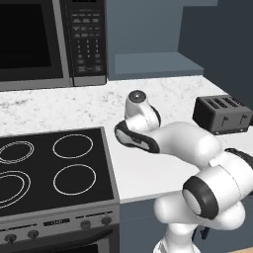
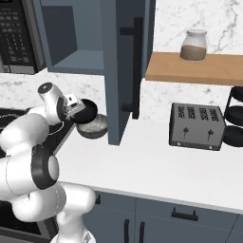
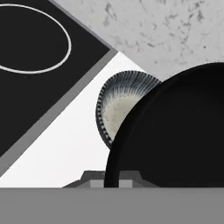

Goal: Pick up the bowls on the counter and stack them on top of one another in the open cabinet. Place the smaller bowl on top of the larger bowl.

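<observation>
I have the black bowl [image 2: 87, 110] lifted in the gripper [image 2: 76, 107], left of centre in the right base view, just above the grey bowl [image 2: 93, 127] on the counter [image 2: 156, 161]. But the grey one belongs underneath, so I judge next: set this down first.

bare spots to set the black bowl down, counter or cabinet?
Open cabinet: shelf floor bare. Counter: wide free stretch between the cabinet door and the toaster, forward to the front edge. Crowded: by the stovetop, where the larger bowl sits under the gripper with the smaller bowl.
</observation>
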